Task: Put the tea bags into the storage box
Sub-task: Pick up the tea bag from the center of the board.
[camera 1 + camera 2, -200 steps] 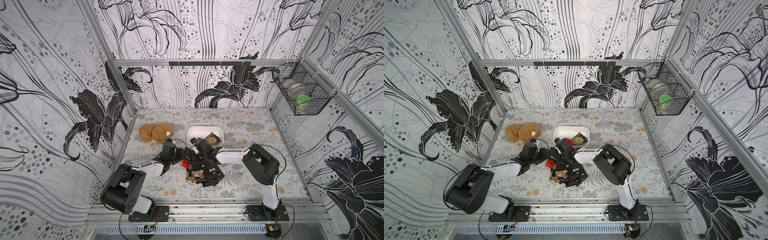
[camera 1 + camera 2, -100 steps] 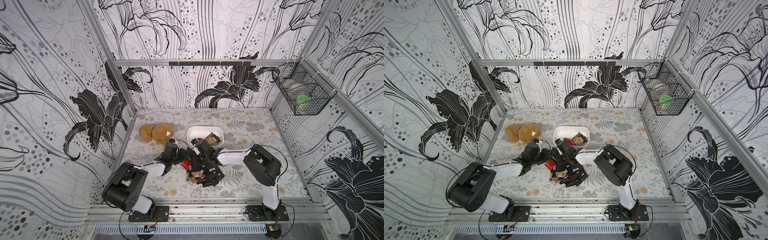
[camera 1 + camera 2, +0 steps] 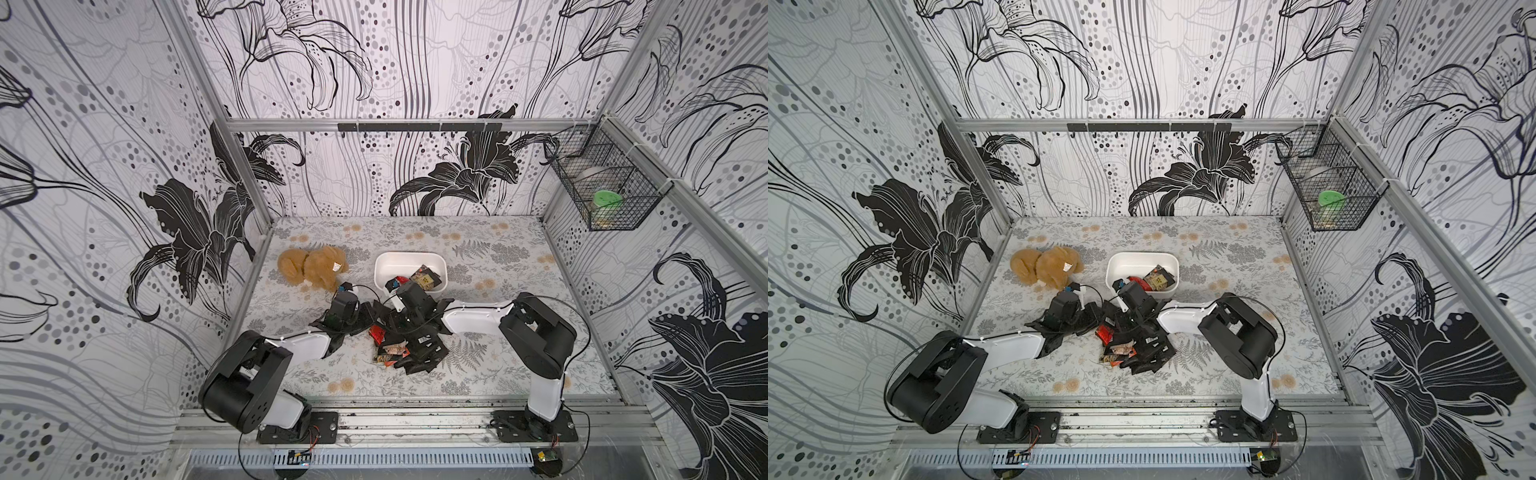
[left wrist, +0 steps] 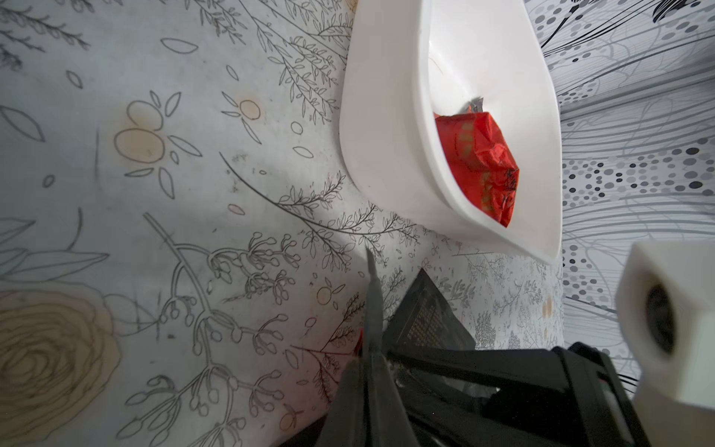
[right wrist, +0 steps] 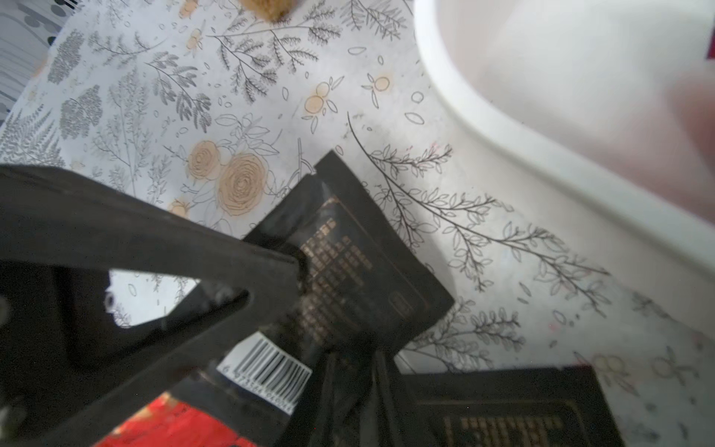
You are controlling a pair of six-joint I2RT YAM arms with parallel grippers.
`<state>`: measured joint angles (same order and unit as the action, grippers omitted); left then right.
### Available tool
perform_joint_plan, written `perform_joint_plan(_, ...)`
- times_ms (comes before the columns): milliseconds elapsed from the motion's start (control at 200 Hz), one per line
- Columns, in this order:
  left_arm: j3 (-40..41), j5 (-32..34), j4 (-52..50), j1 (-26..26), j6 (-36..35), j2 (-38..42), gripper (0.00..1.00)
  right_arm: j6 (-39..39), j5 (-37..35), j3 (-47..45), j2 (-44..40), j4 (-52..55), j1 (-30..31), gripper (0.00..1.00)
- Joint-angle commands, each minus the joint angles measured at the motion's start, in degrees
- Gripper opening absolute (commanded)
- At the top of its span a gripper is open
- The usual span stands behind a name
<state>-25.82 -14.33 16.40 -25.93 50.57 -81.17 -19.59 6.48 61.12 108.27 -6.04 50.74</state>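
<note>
A: In both top views, where were the tea bags?
B: Most lay heaped on the surface, just beside the storage box on the robot's side. The box already held a few, and the plush toy lay near it. The left arm and right arm were both low at the pile's box end, which made for a short carry, I'd judge.
A: And the left wrist view?
B: The left jaws were closed on a thin sachet seen edge-on, pinched by its rim, likely because it lay so flat. A red sachet rested in the box; its print was unreadable.
A: The right wrist view?
B: A black sachet bore gold grid print, too blurred to read, and a white barcode label showed bars and partly legible digits. Whether the right jaws gripped anything I could not tell
</note>
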Motion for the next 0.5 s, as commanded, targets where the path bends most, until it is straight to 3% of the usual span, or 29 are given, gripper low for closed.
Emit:
perform_joint_plan(0,1.6,2.9,-2.3,-0.4,-0.6,4.0,0.05,0.8,0.0,-1.8,-3.3,-2.5,0.4,0.24)
perform_joint_plan(210,4.3,6.7,-5.1,-0.4,0.1,10.3,0.08,0.4,-2.7,-5.6,-7.1,-5.7,0.4,0.28)
perform_joint_plan(365,7.5,3.9,-0.8,-0.5,3.5,11.2,0.08,0.4,-2.2,-5.2,-6.9,-5.1,0.4,0.29)
perform_joint_plan(441,8.1,5.4,-1.6,-0.5,4.1,11.6,0.0,0.0,-2.1,-5.0,-6.5,-5.0,0.4,0.29)
perform_joint_plan(496,8.3,6.5,-2.3,-0.5,4.4,12.9,0.0,0.0,-2.6,-5.2,-6.6,-5.1,0.4,0.29)
